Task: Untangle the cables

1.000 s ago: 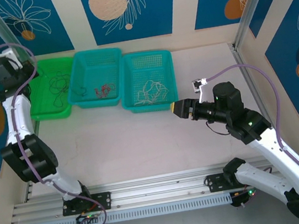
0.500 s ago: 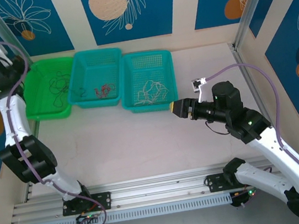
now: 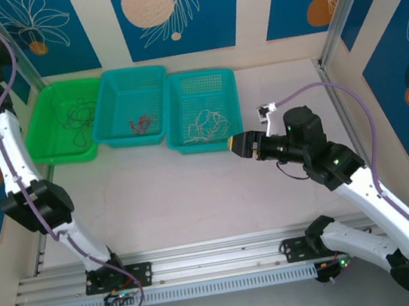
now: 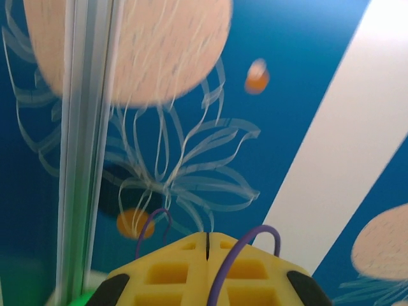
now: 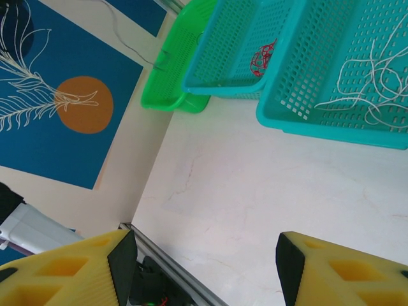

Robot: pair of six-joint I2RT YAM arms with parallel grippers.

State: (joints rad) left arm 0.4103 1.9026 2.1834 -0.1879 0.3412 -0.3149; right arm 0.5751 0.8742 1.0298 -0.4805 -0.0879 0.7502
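A: Top view?
B: Dark cables (image 3: 75, 114) lie in the green basket (image 3: 45, 142), red cables (image 3: 141, 121) in the blue basket (image 3: 129, 91), white cables (image 3: 208, 124) in the teal basket (image 3: 199, 89).
A: Left wrist?
B: Left claw (image 4: 207, 245) pressed together under a looping purple cable (image 4: 255, 231).
A: Right wrist?
B: Right claw (image 5: 204, 268) spread above the surface (image 5: 255, 185).

Blue leaf-print walls (image 3: 202, 24) around a cream table (image 3: 195, 192)
Across the upper frame: a green basket (image 3: 68, 158) with black cables (image 3: 77, 114), a blue-teal basket (image 3: 128, 84) with red cables (image 3: 141, 121), and a turquoise basket (image 3: 199, 85) with white cables (image 3: 208, 124). The walls carry white outlined leaves and orange discs. A purple cable (image 4: 255, 233) loops over the yellow left hand (image 4: 207, 237); the right hand (image 3: 238, 145) is yellow too.
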